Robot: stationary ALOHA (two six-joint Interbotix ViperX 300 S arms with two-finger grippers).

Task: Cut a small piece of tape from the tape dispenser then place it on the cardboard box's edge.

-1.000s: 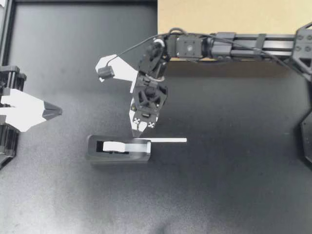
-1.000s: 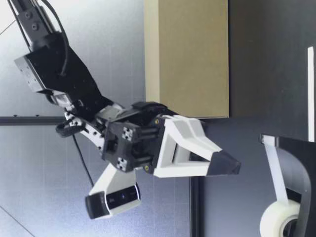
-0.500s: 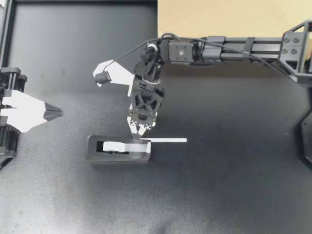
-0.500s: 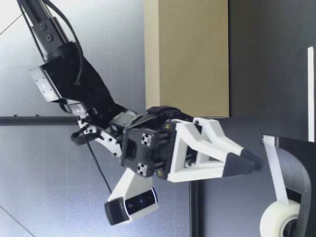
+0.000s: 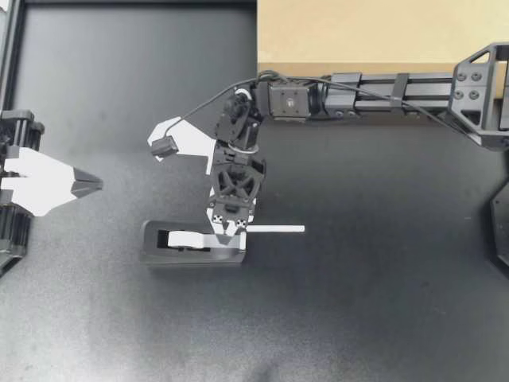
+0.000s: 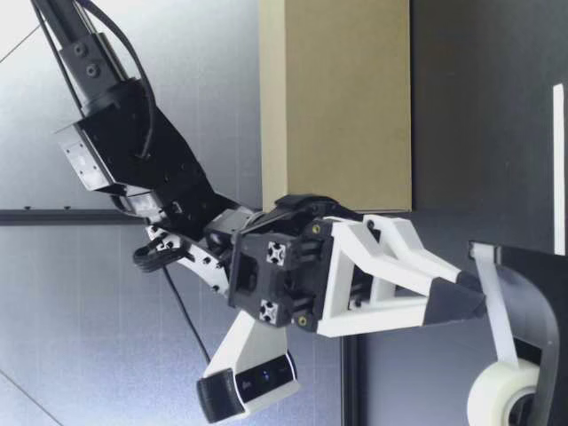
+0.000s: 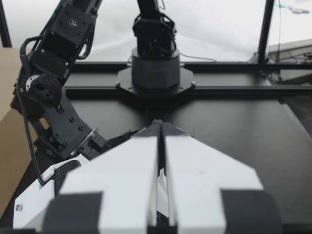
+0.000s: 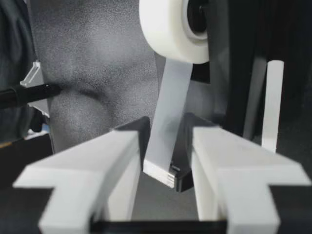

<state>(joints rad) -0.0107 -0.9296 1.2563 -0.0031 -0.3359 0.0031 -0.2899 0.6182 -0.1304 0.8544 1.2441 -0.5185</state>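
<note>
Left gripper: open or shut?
Shut. My left gripper's fingers press together along a thin seam in the left wrist view, with nothing seen between them.

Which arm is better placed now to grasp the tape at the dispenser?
The right. My right gripper is already at the tape dispenser, with its open fingers on either side of the tape strip. My left gripper is shut and well away from it.

Top camera looks down, low camera across the table (image 5: 358, 302); both show the tape dispenser (image 5: 183, 243).
</note>
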